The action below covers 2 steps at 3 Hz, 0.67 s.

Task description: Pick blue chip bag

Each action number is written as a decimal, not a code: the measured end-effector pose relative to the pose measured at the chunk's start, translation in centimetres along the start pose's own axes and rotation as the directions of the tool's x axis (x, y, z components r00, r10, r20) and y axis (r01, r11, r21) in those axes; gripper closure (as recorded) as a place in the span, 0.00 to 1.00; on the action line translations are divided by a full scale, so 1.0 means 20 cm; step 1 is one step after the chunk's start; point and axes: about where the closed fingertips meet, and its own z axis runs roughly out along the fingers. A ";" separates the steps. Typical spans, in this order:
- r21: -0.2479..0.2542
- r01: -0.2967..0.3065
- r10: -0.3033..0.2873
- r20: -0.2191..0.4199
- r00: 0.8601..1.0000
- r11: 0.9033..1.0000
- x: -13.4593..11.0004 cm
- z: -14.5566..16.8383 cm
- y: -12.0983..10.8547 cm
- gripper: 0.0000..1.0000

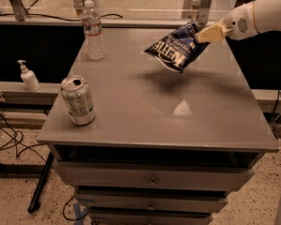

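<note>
The blue chip bag (175, 49) is dark navy with white lettering. It hangs tilted in the air above the far right part of the grey cabinet top (145, 111), with its shadow below it. My gripper (203, 33) comes in from the upper right on a white arm and is shut on the bag's upper right corner. The tan fingers (210, 32) pinch the foil edge.
A silver soda can (77, 100) stands near the front left corner. A clear water bottle (93, 30) stands at the back left. A white pump bottle (28, 76) sits on a ledge to the left. Drawers are below the top, and cables lie on the floor.
</note>
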 end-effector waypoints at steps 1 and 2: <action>-0.009 0.015 -0.015 0.067 0.998 1.000 -0.09 -0.13 0.14 1.00; -0.011 0.014 -0.014 0.068 0.998 1.000 -0.09 -0.14 0.15 1.00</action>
